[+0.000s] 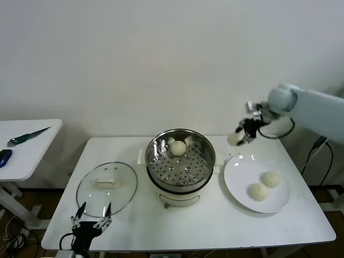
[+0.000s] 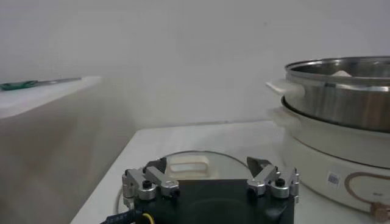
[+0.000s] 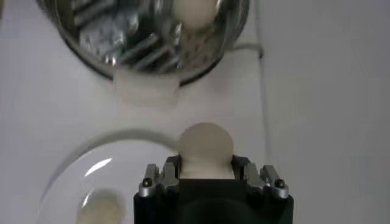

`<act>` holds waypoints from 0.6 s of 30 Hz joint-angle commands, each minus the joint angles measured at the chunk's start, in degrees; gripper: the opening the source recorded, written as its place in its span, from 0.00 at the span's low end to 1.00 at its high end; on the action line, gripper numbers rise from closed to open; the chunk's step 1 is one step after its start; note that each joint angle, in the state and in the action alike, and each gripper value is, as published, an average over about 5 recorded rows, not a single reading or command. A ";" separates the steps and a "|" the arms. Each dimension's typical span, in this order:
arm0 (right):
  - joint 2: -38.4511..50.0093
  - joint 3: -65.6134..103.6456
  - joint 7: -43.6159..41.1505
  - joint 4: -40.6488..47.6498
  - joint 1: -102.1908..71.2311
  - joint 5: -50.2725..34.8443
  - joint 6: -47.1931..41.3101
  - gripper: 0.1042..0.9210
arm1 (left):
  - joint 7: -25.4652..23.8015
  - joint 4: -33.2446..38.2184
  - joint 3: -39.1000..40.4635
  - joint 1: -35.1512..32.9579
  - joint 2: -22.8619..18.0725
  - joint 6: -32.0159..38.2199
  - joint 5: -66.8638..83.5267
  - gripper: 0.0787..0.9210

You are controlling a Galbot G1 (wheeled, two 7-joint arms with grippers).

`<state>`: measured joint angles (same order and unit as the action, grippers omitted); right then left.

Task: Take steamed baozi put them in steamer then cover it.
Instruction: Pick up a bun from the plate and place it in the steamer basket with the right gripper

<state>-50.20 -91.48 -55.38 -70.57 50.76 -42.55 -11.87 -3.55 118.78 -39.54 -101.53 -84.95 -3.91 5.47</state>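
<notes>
The left gripper [image 1: 92, 213] waits with jaws spread by the glass lid [image 1: 106, 188] on the worktop [image 1: 215, 228]. The steamer [image 1: 181, 159] holds one baozi [image 1: 178, 147]. The right gripper [image 1: 240, 137], jaws pinching a second bun [image 3: 205, 146] above the plate [image 1: 239, 185], likely must carry it leftward over the steamer.

Shiny perforated steel steamer [image 1: 181, 159] on a glossy cream plastic base; clear glass lid [image 1: 106, 188] — smooth, matt dough baozi [image 1: 178, 147].
</notes>
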 commanded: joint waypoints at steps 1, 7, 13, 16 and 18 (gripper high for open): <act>-9.73 -2.51 6.96 -16.86 12.60 -16.80 -6.22 0.57 | -0.03 0.07 0.17 0.12 -0.05 -0.20 -0.08 0.88; -17.79 -0.19 12.92 -14.11 0.53 -14.14 -8.99 0.57 | -0.23 1.34 0.51 -0.53 -0.24 -0.34 -0.36 0.88; -24.01 1.13 15.83 -5.85 -9.26 -8.88 -10.76 0.57 | -0.28 2.61 0.11 -1.25 -0.35 -0.67 -0.26 0.88; -25.57 1.57 16.39 -3.07 -12.63 -6.95 -11.27 0.57 | -0.26 2.87 -0.13 -1.64 -0.37 -0.55 -0.14 0.88; -26.36 1.56 16.69 -1.55 -14.16 -5.90 -11.40 0.57 | -0.24 2.90 -0.26 -1.87 -0.38 -0.42 -0.13 0.88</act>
<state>-68.50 -90.59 -42.88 -76.94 45.73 -50.64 -20.79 -3.78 121.17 -39.80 -103.16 -85.30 -4.32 5.28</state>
